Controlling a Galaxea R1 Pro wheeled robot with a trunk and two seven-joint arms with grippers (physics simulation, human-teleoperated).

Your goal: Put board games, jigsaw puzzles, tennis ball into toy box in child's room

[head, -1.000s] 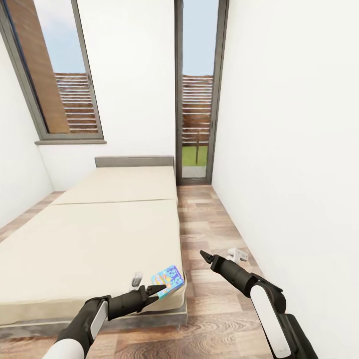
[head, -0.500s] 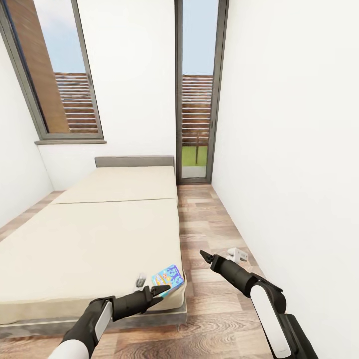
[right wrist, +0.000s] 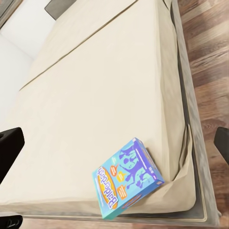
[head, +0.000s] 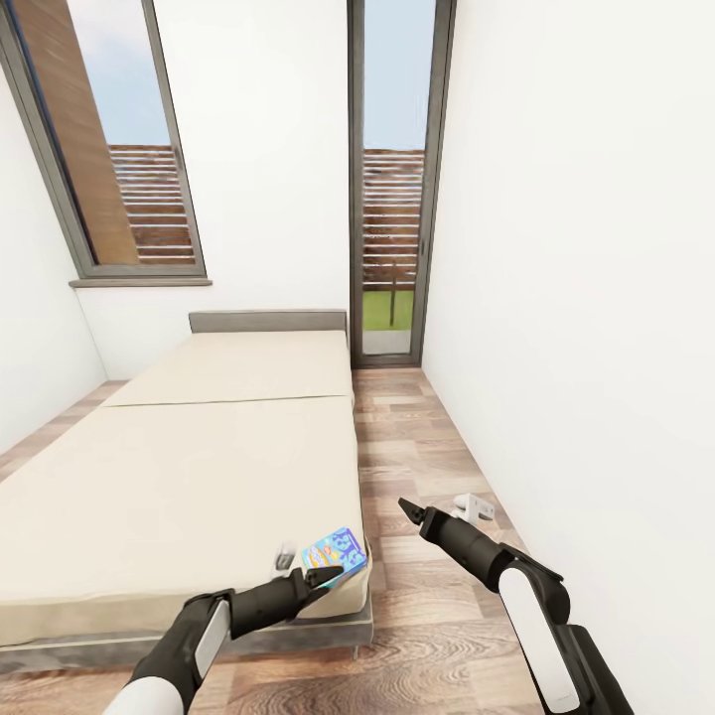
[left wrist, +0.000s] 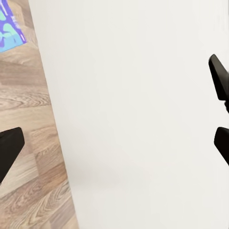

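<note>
So the blue board game (head: 336, 554) is sitting right at the near corner of the bed (head: 179, 497), on the edge that runs along the wood floor (head: 417, 437), and from the right wrist view the box (right wrist: 128, 178) looks tipped up a bit, with one edge resting on the mattress (right wrist: 86, 109) next to a rumpled fold of the cover. The left gripper (head: 320, 578) is right in front of the box at that corner, its fingers spread apart with nothing between them; hard to tell if a tip is actually touching the box. The right gripper (head: 409, 512) hangs over the floor beside the bed, well apart from the game, fingers wide open and empty too. The small white thing (head: 475, 507) at the right wrist is part of the arm.
</note>
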